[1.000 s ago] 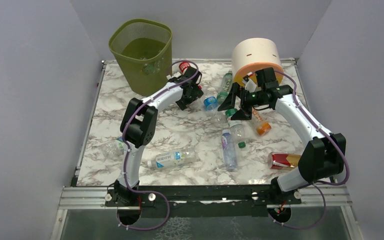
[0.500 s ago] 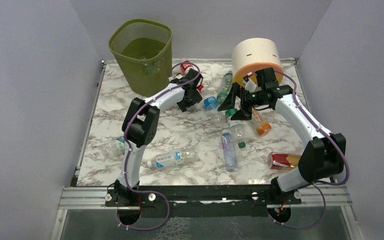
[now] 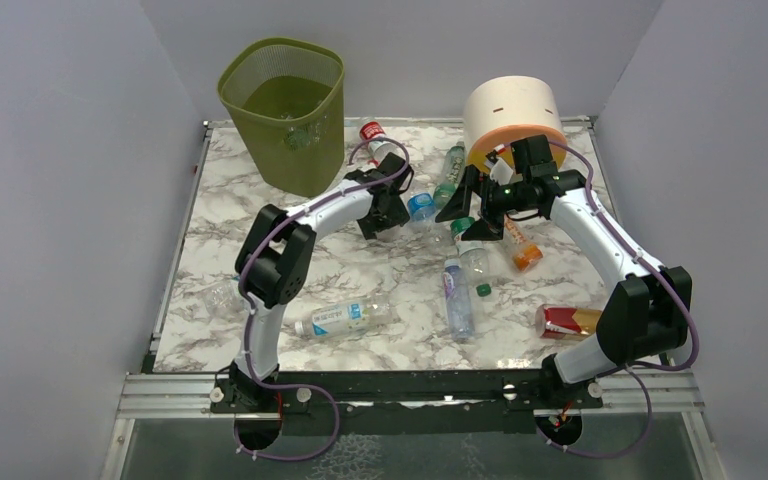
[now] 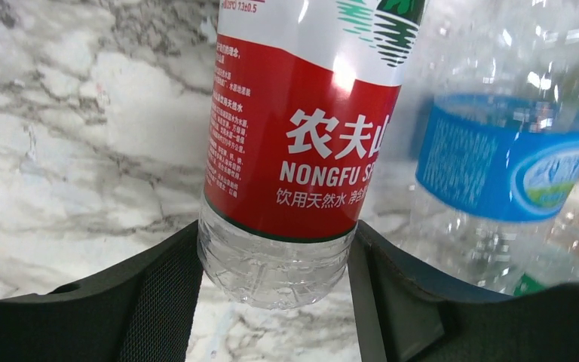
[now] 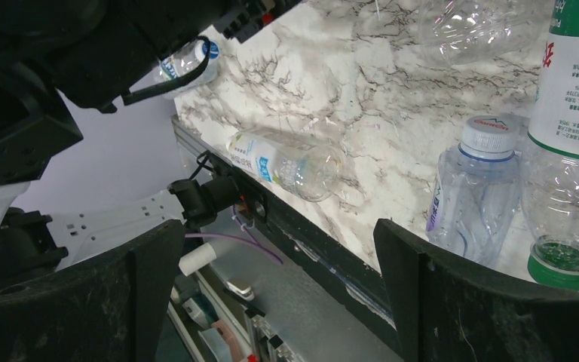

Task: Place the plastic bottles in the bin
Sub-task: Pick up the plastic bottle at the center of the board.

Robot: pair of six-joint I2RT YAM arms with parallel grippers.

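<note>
My left gripper (image 4: pixel 275 245) is shut on the base of a clear red-labelled bottle (image 4: pixel 301 128), with a finger pressed to each side. From above, that bottle (image 3: pixel 374 140) lies just right of the olive mesh bin (image 3: pixel 282 110), and the left gripper (image 3: pixel 388 180) is at its near end. A blue-labelled bottle (image 4: pixel 505 158) lies beside it. My right gripper (image 3: pixel 465 205) hangs open over the middle cluster of bottles with nothing between its fingers (image 5: pixel 415 271). A purple-labelled bottle (image 5: pixel 471 196) and a green-capped bottle (image 5: pixel 565 188) lie below it.
A cream cylinder (image 3: pixel 513 120) stands at the back right. An orange-filled bottle (image 3: pixel 520 245), a green bottle (image 3: pixel 450 170), a blue-and-white-labelled bottle (image 3: pixel 345 317) and a bottle at the left edge (image 3: pixel 225 293) lie around. A red can (image 3: pixel 568 320) rests near the right arm.
My left gripper has closed on the red-labelled bottle and shifted a little toward the front. The right arm has not moved.
</note>
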